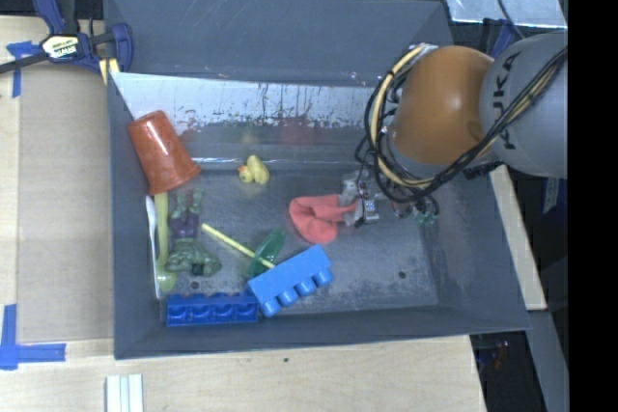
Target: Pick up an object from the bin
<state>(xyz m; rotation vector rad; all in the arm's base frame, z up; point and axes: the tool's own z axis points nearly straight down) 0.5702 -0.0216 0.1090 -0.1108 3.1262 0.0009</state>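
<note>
Dark capital letters are printed on the grey robot arm [536,125] at the right side, just beside its rounded orange cover [439,106]. Only two letters, "KU", can be read; the rest of the word cannot be made out.

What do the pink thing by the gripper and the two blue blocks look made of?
Pink thing beside the gripper: probably soft, cloth or rubber, matte; its outline is lumpy and folded. Which of the two, I cannot tell. Tilted blue block and long blue block left of it: likely hard moulded plastic, smooth; straight edges and rows of studs.
</note>
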